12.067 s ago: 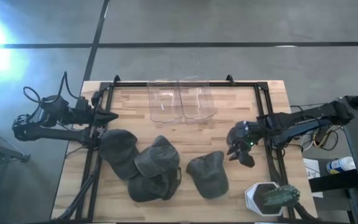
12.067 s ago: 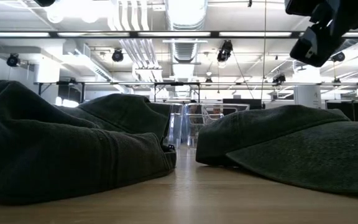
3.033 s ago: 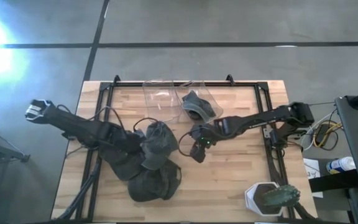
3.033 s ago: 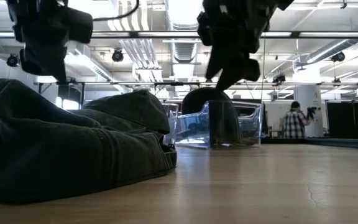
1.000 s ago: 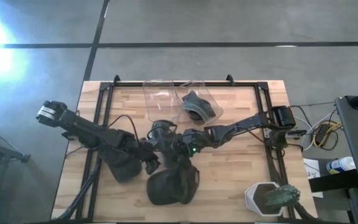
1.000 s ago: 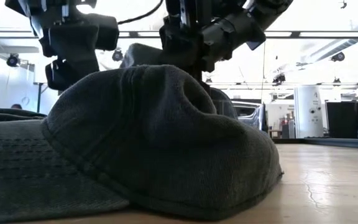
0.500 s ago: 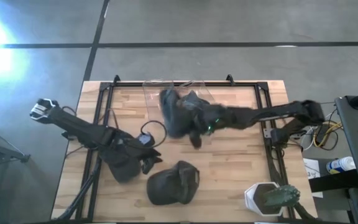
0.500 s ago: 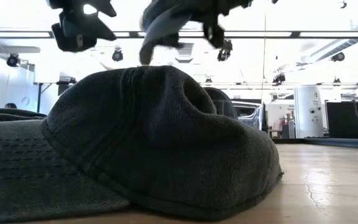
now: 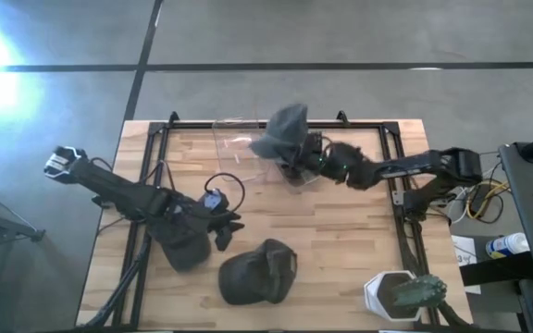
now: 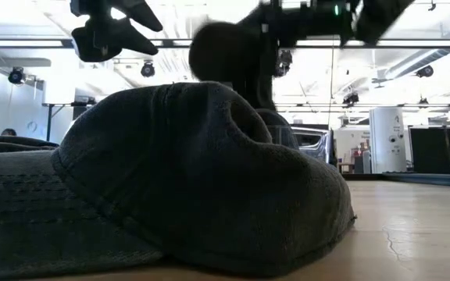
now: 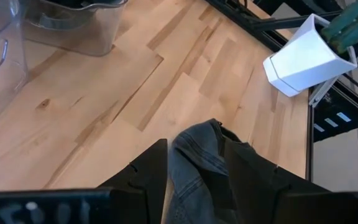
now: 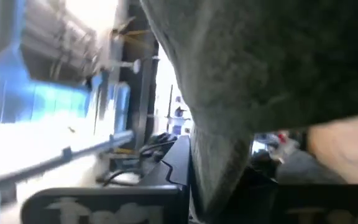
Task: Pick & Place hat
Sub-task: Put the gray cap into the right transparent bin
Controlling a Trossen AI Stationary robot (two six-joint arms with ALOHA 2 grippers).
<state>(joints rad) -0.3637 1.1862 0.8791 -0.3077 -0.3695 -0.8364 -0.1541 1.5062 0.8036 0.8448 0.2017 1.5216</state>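
A dark grey hat [image 9: 281, 129] hangs in the air over the clear bins [image 9: 234, 141] at the table's far middle, with my right gripper [image 9: 302, 157] shut on it. In the low view this hat [image 10: 225, 55] shows high up. A second hat [image 9: 257, 273] lies crown up near the front edge and fills the low view [image 10: 194, 179]. A third hat [image 9: 181, 242] lies under my left arm. My left gripper [image 9: 223, 228] hovers open above the table between these two hats and touches nothing. My right gripper comes about level from the table's right, and the hat hides its fingertips from above. In the right wrist view a fold of the hat's cloth [image 12: 219, 168] runs down between the fingers; which part it is I cannot tell. The hat is lifted clear.
The right-hand clear bin [image 11: 73, 25] holds something dark. A white pot with a green plant [image 9: 403, 294] stands at the front right corner. A black frame [image 9: 396, 176] runs round the tabletop. Bare wood [image 9: 350, 240] lies right of the middle.
My right gripper has gone up from the heap at the table's middle and toward the far edge, taking one hat with it. That hat is now lifted clear and over the bins. The hat near the front edge has shifted to the right.
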